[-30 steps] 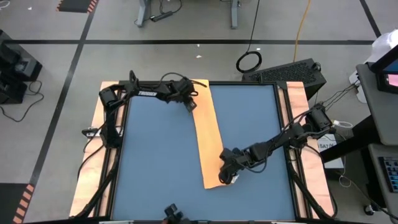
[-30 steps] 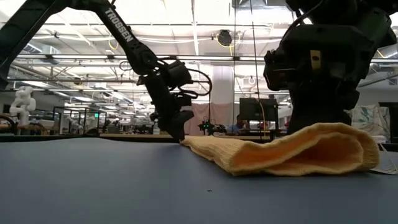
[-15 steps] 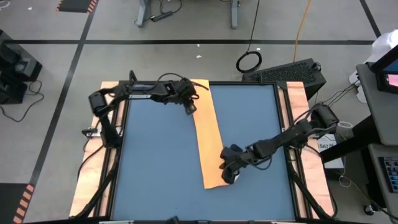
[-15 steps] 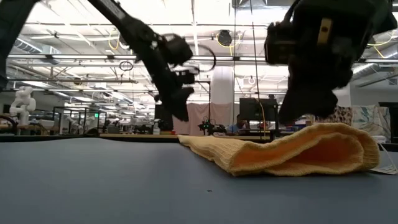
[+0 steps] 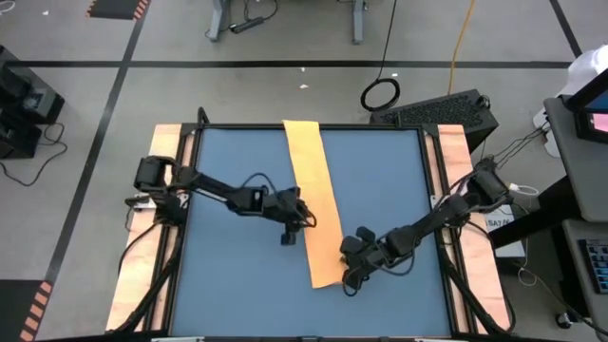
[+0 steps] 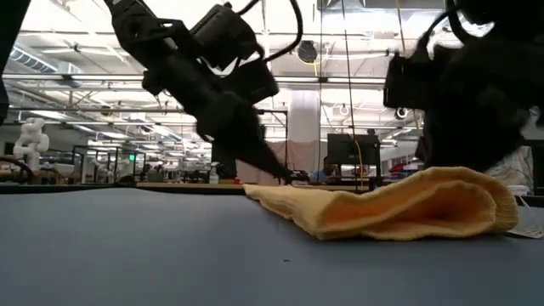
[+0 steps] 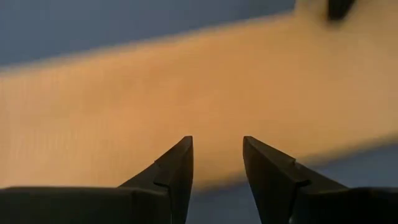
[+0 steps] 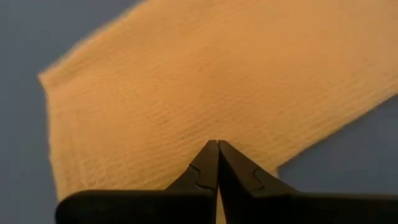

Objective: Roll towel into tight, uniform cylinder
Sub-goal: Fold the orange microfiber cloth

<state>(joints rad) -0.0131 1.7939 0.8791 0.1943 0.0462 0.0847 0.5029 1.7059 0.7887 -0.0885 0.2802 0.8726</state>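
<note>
left end effector (image 5: pixel 291 237): we hold its fingers parted, arm reaching inward | right end effector (image 5: pixel 350 279): fingers pressed together, arm stretched forward-left

I am running the rig in what looks like a large robotics lab or industrial workshop hall. From the low view I see a high open ceiling with rows of strip lights (image 6: pixel 255 34), metal frames and other workstations in the distance, and a white robot figure (image 6: pixel 32 140) standing at the far left. Looking down, I see a grey concrete floor (image 5: pixel 285 38) with taped lines, loose cables and a coiled cord (image 5: pixel 380 94) beside the blue-topped table (image 5: pixel 228 275).
</note>
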